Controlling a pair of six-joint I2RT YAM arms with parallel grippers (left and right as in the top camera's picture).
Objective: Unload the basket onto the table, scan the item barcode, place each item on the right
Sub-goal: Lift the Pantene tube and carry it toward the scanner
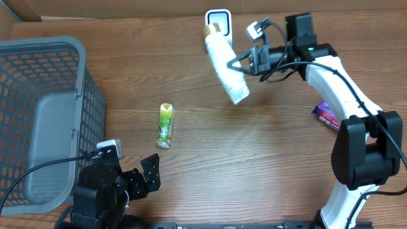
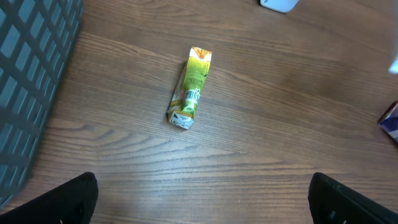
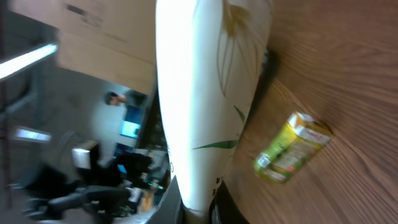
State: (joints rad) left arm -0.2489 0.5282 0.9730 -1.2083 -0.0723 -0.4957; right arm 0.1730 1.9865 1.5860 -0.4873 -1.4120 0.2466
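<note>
White leaf-printed tube (image 3: 199, 106) clamped in right end effector (image 1: 234, 63), left end effector (image 2: 205, 200) apart, carton (image 2: 190, 87) print unreadable

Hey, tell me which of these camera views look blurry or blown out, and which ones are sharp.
Right wrist view: the white tube is bright but its leaf print still shows clearly, and the room behind it is blurred. The green carton is slightly soft. Left wrist view: the carton and wood grain are sharp, with no glare. Overhead view: evenly lit and clear across the table.
</note>
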